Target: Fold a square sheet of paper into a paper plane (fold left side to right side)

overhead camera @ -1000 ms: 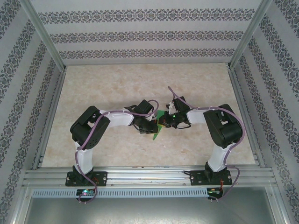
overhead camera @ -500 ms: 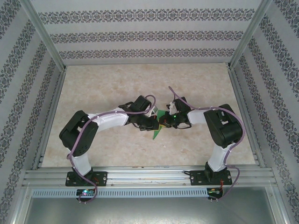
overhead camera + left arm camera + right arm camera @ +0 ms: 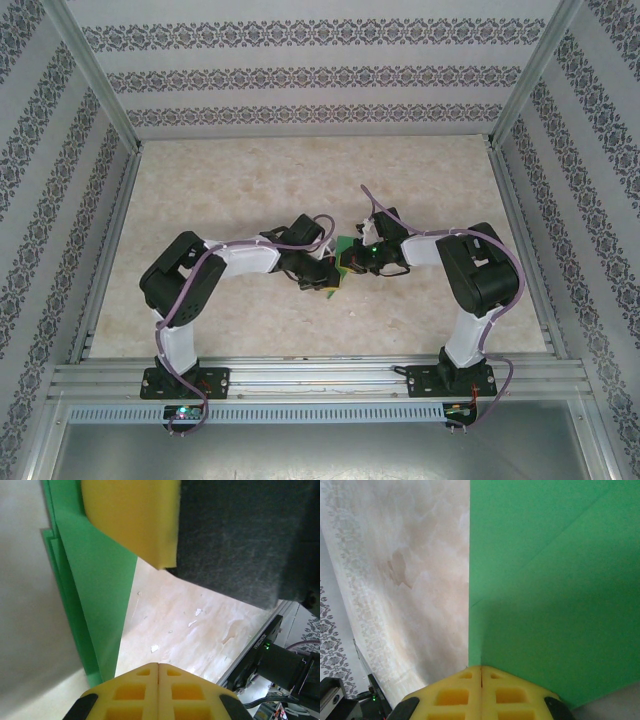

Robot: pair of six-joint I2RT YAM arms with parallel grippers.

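Paper point(image 3: 555, 605) first: thin, flat, bright green and matte, with a straight left edge and a faint diagonal crease climbing to the right. It sits at the middle of the tabletop point(image 3: 250, 190), where the tips of my two arms meet.

Closest to the right wrist camera, my right pincer point(image 3: 481, 680) is pressed together. Its blocky yellow tips, moulded with square pockets, meet flush along a thin seam. The paper spreads just beyond them under their shadow, its left edge running down to the tips. I cannot tell from here whether they press on it. Past that edge the tabletop is pale, mottled beige like marble.

On the left wrist camera, my left pincer point(image 3: 158, 677) is likewise pressed together, with the same yellow pocketed tips and a tight seam. The paper comes down just beside them as a long tapering strip, with at least two layered edges stacked on its left side. I cannot make out a grip on it. Farther along, a rounded yellow fingertip point(image 3: 130, 520) of the right pincer overlaps the paper, backed by a dark, grainy block.

From above, the far walls point(image 3: 320, 75) carry bands of dark floral pattern.
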